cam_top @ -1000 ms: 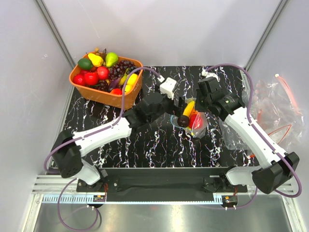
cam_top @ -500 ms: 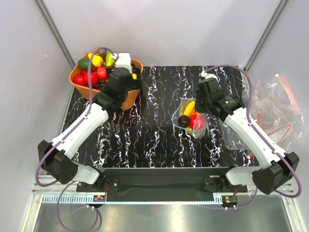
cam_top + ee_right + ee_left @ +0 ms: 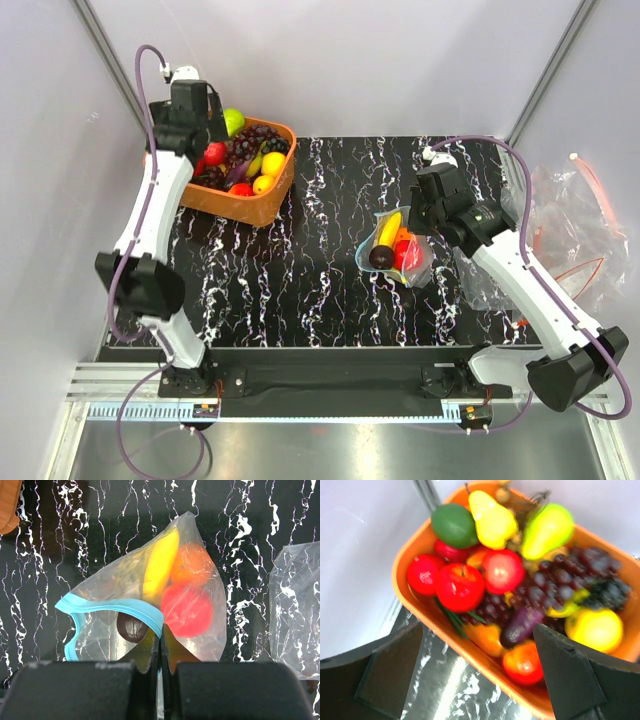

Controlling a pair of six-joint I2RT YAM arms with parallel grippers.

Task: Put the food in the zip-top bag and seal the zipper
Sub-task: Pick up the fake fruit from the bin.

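basket (image 3: 400, 580): blurred, cut off right | zip-top bag (image 3: 125, 585): lower edge behind right gripper (image 3: 161, 645)

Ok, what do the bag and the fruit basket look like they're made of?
The zip-top bag: thin clear plastic film, glossy, creased, fruits visible through it; light blue zipper strip looks like stiffer plastic. The basket: probably smooth orange moulded plastic, blurred here.

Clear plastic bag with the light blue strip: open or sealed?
Open: on the clear plastic bag, the light blue strip gapes, its two sides bowed apart.
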